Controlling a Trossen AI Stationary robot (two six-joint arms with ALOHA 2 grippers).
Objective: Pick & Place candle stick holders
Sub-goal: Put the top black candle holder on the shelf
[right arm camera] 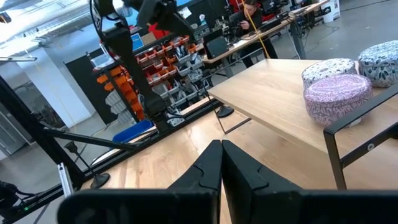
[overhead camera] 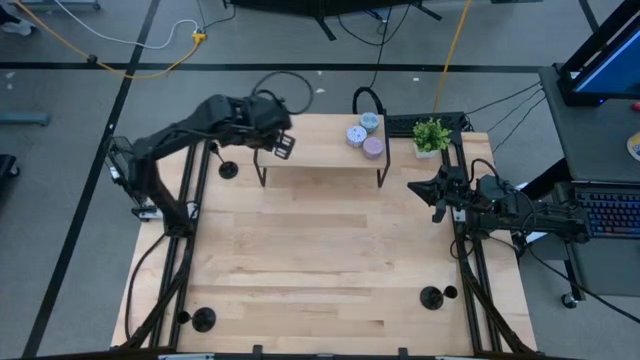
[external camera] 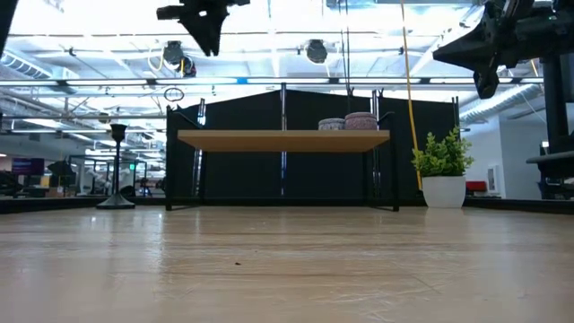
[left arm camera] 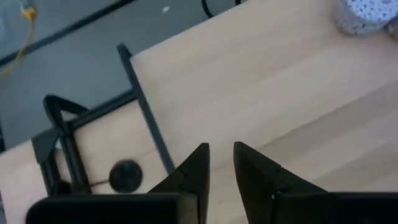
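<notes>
Three black candle stick holders stand on their round bases on the wooden table: one (overhead camera: 228, 170) left of the small shelf (overhead camera: 320, 150), one (overhead camera: 203, 320) at the near left corner, one (overhead camera: 432, 297) at the near right. My left gripper (overhead camera: 284, 147) hangs high above the shelf's left end, slanting down, its fingers (left arm camera: 200, 163) a narrow gap apart with nothing between them. The nearest holder (left arm camera: 125, 175) shows below it, beside the shelf's leg. My right gripper (right arm camera: 221, 155) waits at the table's right side, shut and empty.
Three round patterned pucks (overhead camera: 364, 135) sit on the shelf's right end, and a small potted plant (overhead camera: 431, 135) stands at the far right. Black frame rails (overhead camera: 180, 200) run along both table sides. The wood between the shelf and the near edge is bare.
</notes>
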